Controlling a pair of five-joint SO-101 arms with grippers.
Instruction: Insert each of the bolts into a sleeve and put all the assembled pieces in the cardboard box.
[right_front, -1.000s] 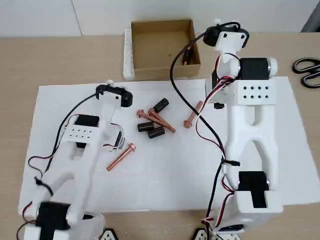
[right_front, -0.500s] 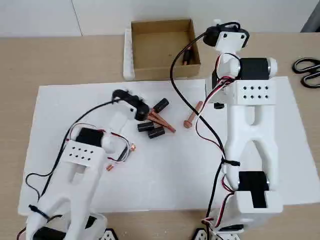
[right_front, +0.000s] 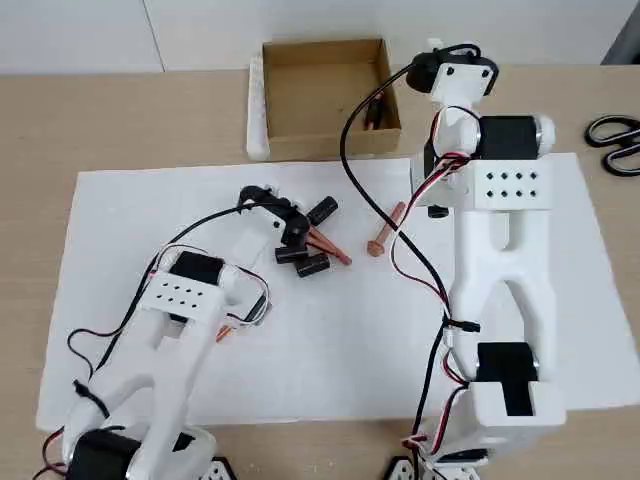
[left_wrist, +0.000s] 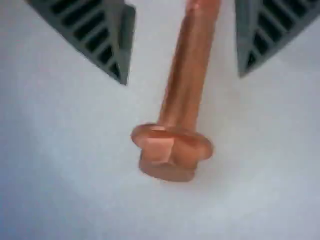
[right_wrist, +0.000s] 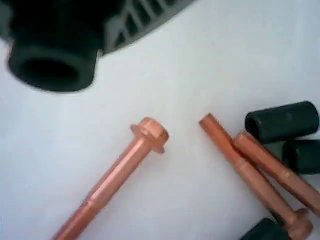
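Bolt (left_wrist: 172, 150) lies between the open jaws of the left gripper (left_wrist: 182, 72) (nothing held), framed for pinching. The right gripper (right_front: 436, 206) clamps a sleeve (right_wrist: 50, 65), seemingly awaiting insertion.

Left claw (right_front: 291, 227) at bolts (right_front: 326, 244) — apparently

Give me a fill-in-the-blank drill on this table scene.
The left tool is open around a ___ lying on the white sheet. The sleeves on that sheet are ___ in colour. A pair of ___ lies at the right edge of the table.
Missing words: bolt; black; scissors.
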